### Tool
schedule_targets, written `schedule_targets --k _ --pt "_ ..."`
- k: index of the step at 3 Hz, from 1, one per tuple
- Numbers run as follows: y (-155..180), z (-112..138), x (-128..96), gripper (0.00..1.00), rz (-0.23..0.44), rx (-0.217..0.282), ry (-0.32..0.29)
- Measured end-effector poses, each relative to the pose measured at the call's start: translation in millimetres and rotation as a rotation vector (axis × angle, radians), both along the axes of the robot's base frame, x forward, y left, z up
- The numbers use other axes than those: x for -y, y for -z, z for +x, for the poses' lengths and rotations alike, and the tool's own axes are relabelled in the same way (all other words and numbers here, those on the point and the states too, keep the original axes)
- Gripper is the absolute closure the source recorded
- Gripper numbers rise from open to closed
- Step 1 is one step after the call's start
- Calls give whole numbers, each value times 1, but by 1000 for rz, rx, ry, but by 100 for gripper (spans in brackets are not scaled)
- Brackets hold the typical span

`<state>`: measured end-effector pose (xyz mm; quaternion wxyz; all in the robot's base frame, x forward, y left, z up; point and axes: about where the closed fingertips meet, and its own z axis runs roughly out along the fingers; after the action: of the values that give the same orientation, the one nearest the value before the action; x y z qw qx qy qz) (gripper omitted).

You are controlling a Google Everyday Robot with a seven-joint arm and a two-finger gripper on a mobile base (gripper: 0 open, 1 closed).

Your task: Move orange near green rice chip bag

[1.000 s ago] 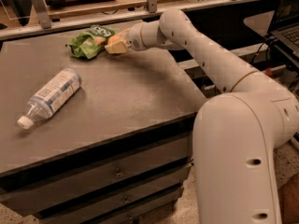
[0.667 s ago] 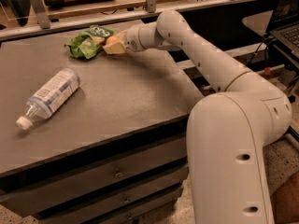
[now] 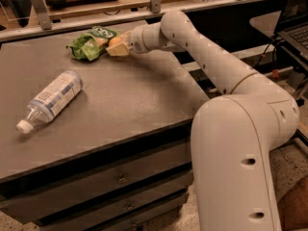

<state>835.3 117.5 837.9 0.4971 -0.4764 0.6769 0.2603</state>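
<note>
The green rice chip bag [image 3: 88,45] lies crumpled at the far edge of the grey table [image 3: 130,100]. My gripper [image 3: 117,46] reaches in from the right and sits just right of the bag, low over the tabletop. The orange [image 3: 114,42] shows between its pale fingers [image 3: 119,51], touching or nearly touching the bag's right side. The gripper is opening around the orange. Most of the fruit is hidden by the fingers.
A clear plastic bottle [image 3: 51,98] with a white label lies on its side at the table's left front. A metal rail [image 3: 154,4] runs behind the table. Drawers [image 3: 120,177] are below the tabletop. A laptop [image 3: 294,13] stands at the far right.
The gripper and orange stay beside the bag. The arm's shoulder and elbow have shifted slightly to the left.
</note>
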Motion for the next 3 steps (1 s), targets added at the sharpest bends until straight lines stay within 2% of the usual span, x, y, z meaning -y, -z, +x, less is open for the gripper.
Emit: schedule_targets --k 2,3 --pt "0 0 0 17 0 0 0" --pt "0 -6 1 0 0 7 -21"
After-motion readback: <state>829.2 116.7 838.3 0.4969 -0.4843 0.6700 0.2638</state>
